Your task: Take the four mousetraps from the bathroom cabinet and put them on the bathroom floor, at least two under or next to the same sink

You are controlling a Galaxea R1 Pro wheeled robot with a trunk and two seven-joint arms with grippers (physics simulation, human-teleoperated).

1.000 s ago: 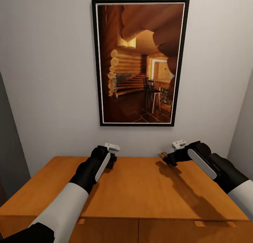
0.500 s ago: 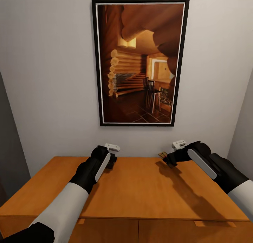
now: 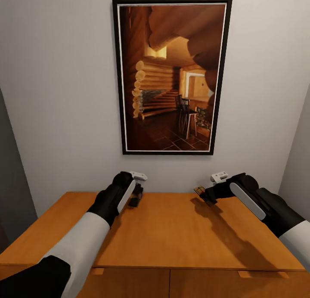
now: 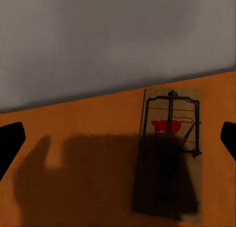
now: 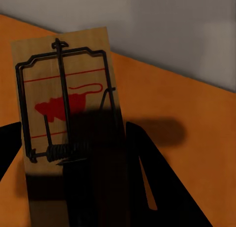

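Observation:
The orange-brown cabinet (image 3: 172, 233) stands against the wall in front of me. One mousetrap (image 4: 172, 138), a small wooden board with a dark wire spring and a red print, lies flat on its top near the back edge. My left gripper (image 3: 136, 199) hovers over that trap, open, with its fingers (image 4: 10, 143) spread wide on either side of it. My right gripper (image 3: 206, 195) is held above the right back part of the top. It is shut on a second mousetrap (image 5: 64, 89), whose end sticks out past the fingertips (image 3: 199, 190). A shadow falls on the wood beneath it.
A large black-framed picture (image 3: 172, 74) of a log-cabin room hangs on the grey wall just above the cabinet. Small tab handles (image 3: 98, 271) show along the cabinet's front edge. Grey walls close in on both sides.
My left arm has reached slightly farther toward the wall, over the lying trap. The right arm and its trap have stayed still.

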